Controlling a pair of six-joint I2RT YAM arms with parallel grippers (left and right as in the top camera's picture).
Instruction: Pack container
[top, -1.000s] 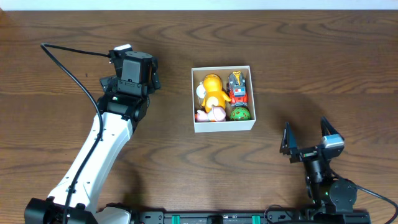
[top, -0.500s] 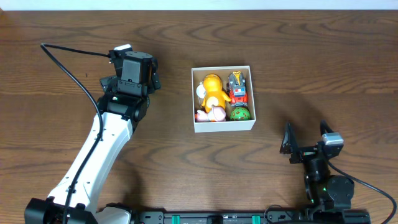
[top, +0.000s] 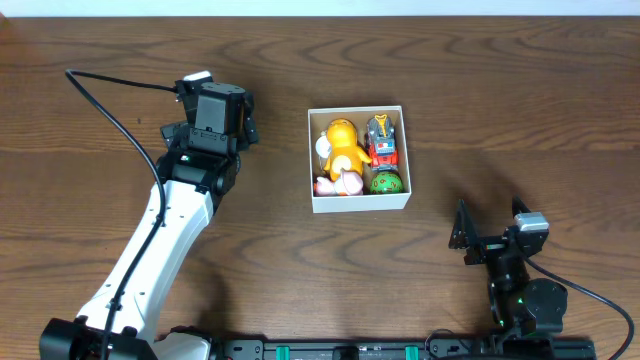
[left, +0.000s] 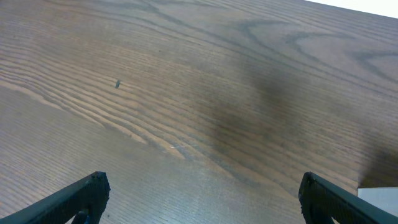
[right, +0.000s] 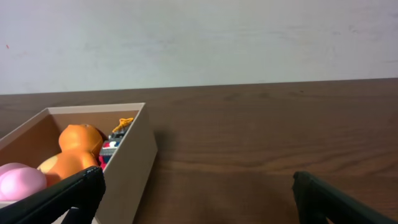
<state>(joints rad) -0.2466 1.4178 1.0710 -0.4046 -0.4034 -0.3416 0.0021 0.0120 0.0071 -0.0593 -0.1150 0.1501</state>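
container (top: 360, 204) sits on the wooden table (top: 520, 100) near its middle. left gripper (left: 202, 198) hovers well off to one side, jaws wide and empty; right gripper (top: 492, 228) sits nearer, also wide and empty. inside lie an orange figure (top: 343, 145), red truck (top: 381, 143), pink toy (top: 340, 183) and green ball (top: 385, 182).

table (top: 520, 90): dark wood, grain visible, low satin sheen noted. container (top: 360, 204): walls read as matt white card, inside tan and paper-like. orange toy (top: 345, 148): smooth, glossy, probably plastic. pink toy (right: 18, 183): smooth, soft sheen. left arm (top: 170, 235) shell: smooth white plastic.
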